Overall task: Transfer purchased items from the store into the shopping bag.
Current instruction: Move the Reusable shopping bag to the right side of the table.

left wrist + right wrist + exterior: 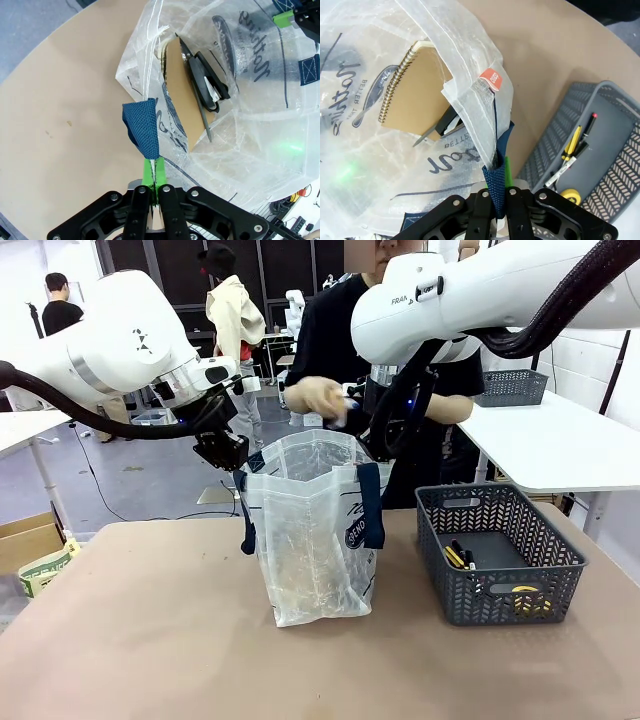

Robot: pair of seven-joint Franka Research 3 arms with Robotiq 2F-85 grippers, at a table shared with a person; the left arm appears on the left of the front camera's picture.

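**Bag held open from both sides**

At the left, our left gripper (228,452) is pinched tight on the rim of the shopping bag (310,530), right at the sewn end of a navy strap (142,127). The bag stands upright on the table (130,640) with its mouth spread wide. Inside it we see a tan notebook (417,90) with a black stapler (207,82) lying against it (both seen through the open mouth). A person's hand (315,395) hovers above the open mouth. Our right gripper (378,448) is clamped on the strap at the bag's other side. Just right of the bag sits a grey basket (500,550) holding pens (572,142) and a small yellow thing (568,194).
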